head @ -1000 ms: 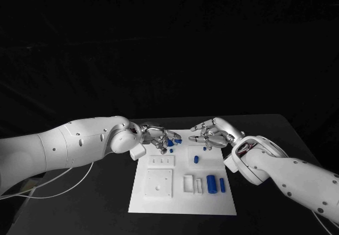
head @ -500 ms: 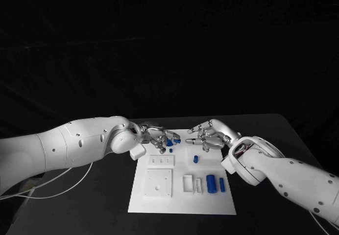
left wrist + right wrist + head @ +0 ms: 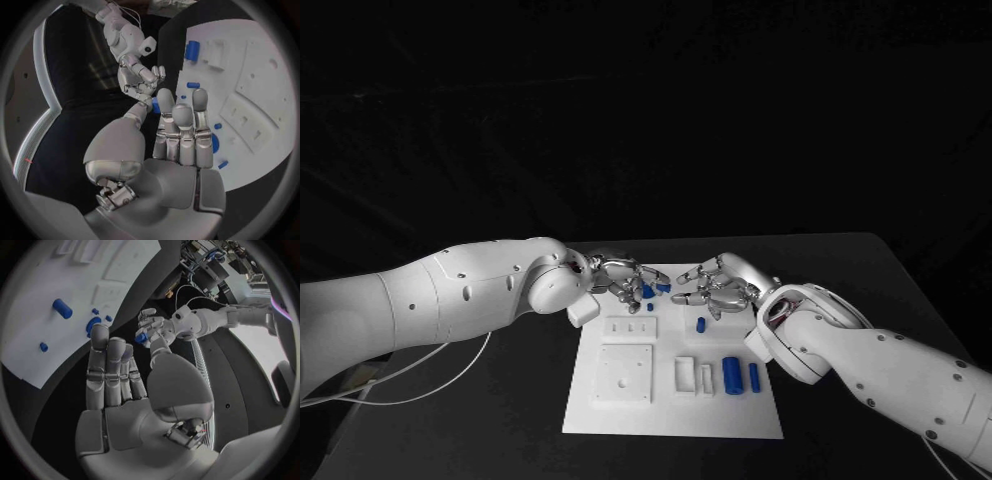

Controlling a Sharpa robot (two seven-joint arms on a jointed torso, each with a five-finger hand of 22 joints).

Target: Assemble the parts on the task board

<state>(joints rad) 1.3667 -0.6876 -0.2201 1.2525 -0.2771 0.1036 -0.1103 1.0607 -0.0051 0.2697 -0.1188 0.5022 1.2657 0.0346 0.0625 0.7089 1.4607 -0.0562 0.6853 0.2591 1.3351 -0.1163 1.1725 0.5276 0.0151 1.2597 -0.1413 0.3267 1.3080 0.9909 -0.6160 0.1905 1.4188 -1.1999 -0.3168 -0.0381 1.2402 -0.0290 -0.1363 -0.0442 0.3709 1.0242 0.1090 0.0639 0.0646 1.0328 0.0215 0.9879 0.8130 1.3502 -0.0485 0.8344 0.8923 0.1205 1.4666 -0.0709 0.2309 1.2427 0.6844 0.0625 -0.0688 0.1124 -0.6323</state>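
Note:
The white task board (image 3: 672, 415) lies in the middle of the black table. My left hand (image 3: 620, 281) hovers over the board's far left corner and pinches a small blue part (image 3: 155, 105) between thumb and a finger; the same part (image 3: 141, 337) shows at its fingertips in the right wrist view. My right hand (image 3: 715, 286) is close beside it over the far edge, fingers extended, holding nothing. On the board lie a short blue cylinder (image 3: 700, 324), a small blue peg (image 3: 649, 307) and two longer blue cylinders (image 3: 731, 376) side by side near the right edge.
White raised blocks and a square plate (image 3: 625, 375) occupy the board's near half. A white cable (image 3: 430, 375) trails over the table at the left. Bare black tabletop lies to either side of the board.
My right hand has moved left along the board's far edge, closer to my left hand. The left hand has kept its place with the blue part.

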